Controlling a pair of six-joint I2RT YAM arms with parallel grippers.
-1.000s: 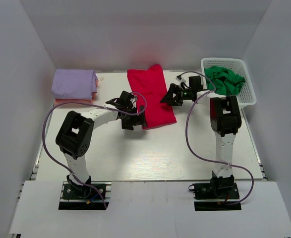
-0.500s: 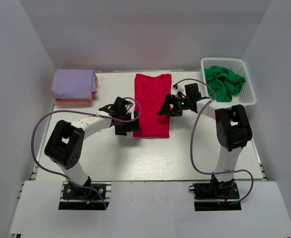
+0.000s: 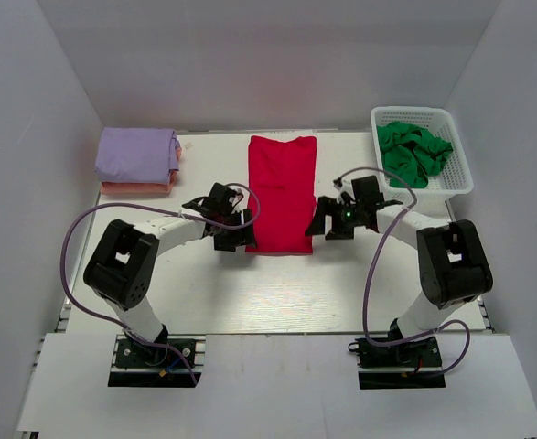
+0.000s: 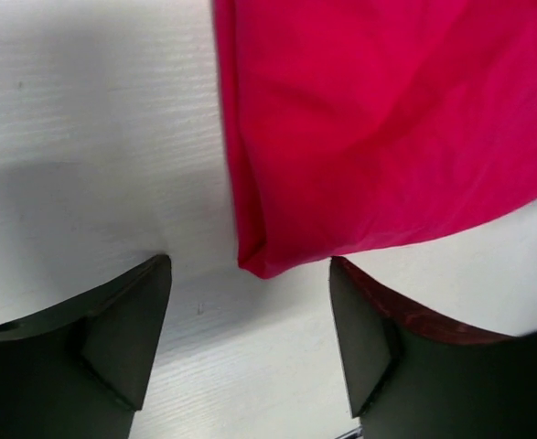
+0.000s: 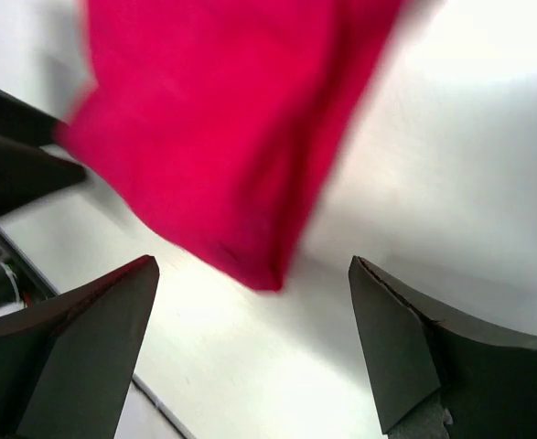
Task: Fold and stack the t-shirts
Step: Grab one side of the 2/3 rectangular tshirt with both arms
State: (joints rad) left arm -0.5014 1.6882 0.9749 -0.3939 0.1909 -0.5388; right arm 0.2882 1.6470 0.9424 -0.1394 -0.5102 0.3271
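Note:
The red t-shirt (image 3: pixel 282 190) lies flat as a long folded strip in the middle of the table. My left gripper (image 3: pixel 236 236) is open at its near left corner, which shows between the jaws in the left wrist view (image 4: pixel 259 261). My right gripper (image 3: pixel 321 223) is open at its near right corner, seen in the right wrist view (image 5: pixel 259 270). Neither grips the cloth. A folded lavender t-shirt (image 3: pixel 136 154) lies on a peach-orange one (image 3: pixel 135 188) at the far left. A crumpled green t-shirt (image 3: pixel 414 151) sits in the basket.
The white lattice basket (image 3: pixel 460 178) stands at the far right. White walls close in the back and both sides. Purple cables loop from both arms over the table.
Both grippers have moved toward the near end of the red shirt. The shirt was straightened a second ago and now lies square on the table.

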